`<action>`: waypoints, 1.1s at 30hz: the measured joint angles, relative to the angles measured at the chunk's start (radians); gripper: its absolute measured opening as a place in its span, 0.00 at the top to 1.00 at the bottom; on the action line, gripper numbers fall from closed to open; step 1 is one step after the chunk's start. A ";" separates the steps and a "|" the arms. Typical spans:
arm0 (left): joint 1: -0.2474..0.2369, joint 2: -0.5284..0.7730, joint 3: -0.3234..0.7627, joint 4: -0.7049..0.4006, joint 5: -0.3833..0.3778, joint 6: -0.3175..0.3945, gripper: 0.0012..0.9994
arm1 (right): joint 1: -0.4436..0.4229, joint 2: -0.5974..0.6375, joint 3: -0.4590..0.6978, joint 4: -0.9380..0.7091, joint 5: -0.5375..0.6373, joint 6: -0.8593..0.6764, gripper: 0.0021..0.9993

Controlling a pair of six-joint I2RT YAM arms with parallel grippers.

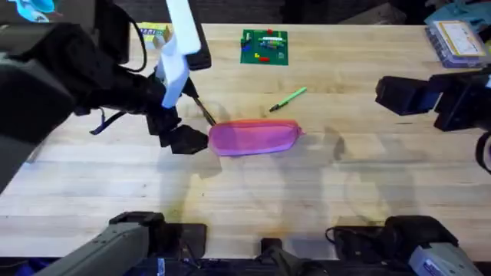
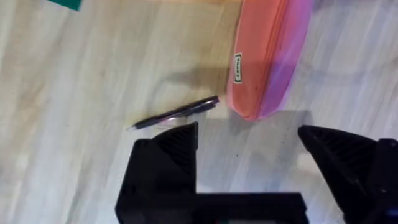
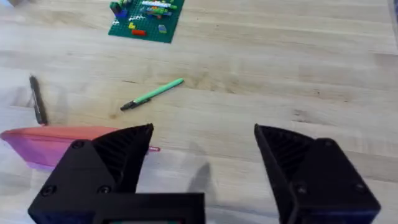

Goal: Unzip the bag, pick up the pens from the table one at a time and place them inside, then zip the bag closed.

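Observation:
The pink bag (image 1: 253, 137) lies lengthwise at the table's middle, its zipper closed as far as I can see. The bag's left end (image 2: 264, 68) sits just beyond my open left gripper (image 2: 249, 140), which hovers at that end. A thin black pen (image 1: 203, 109) lies beside the bag's left end, also seen as the black pen (image 2: 176, 114) in the left wrist view. A light green pen (image 1: 288, 98) lies behind the bag. My right gripper (image 3: 204, 140) is open and empty at the right side, with the bag (image 3: 62, 143) and green pen (image 3: 152, 94) to its left.
A green board with small coloured bricks (image 1: 265, 47) sits at the back centre. A clear box (image 1: 457, 40) stands at the back right corner, and a yellow box (image 1: 156, 33) at the back left. The table (image 1: 253, 199) has bare wood in front of the bag.

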 joint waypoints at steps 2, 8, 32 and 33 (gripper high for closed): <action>0.000 0.036 0.000 -0.005 0.000 0.000 0.01 | 0.000 0.000 0.000 0.000 0.000 0.000 0.00; -0.033 0.146 0.000 -0.004 0.000 0.000 0.00 | 0.000 0.000 0.000 0.000 0.000 0.000 0.00; -0.122 0.253 0.000 0.034 -0.008 0.016 0.16 | 0.000 0.000 0.000 0.001 0.000 0.000 0.00; -0.122 0.253 0.000 0.034 -0.007 0.016 0.21 | 0.000 0.000 0.000 0.001 0.000 0.000 0.00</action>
